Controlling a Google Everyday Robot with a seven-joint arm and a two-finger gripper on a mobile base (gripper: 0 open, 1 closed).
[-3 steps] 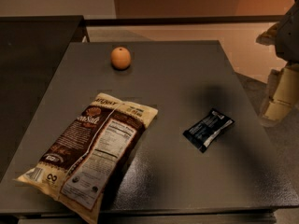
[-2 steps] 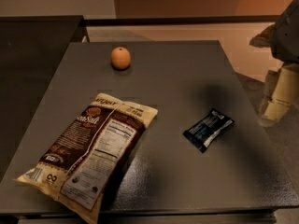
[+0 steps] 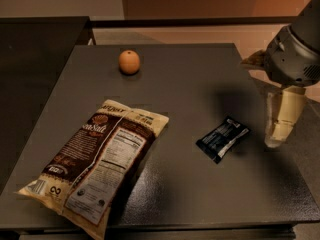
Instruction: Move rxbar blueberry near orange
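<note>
The rxbar blueberry (image 3: 223,138) is a small dark bar with a pale panel. It lies flat and slanted on the right part of the grey table (image 3: 200,79). The orange (image 3: 129,62) sits near the table's far left edge, well away from the bar. My gripper (image 3: 280,133) hangs from the grey arm (image 3: 295,54) at the right. It is above the table's right edge, just right of the bar and not touching it. It holds nothing that I can see.
A large brown-and-cream chip bag (image 3: 97,166) lies on the front left of the table. A darker counter (image 3: 35,59) adjoins the table on the left. The floor drops off beyond the right and far edges.
My gripper has moved a little left and down, closer to the bar. The bar, orange and chip bag have not moved.
</note>
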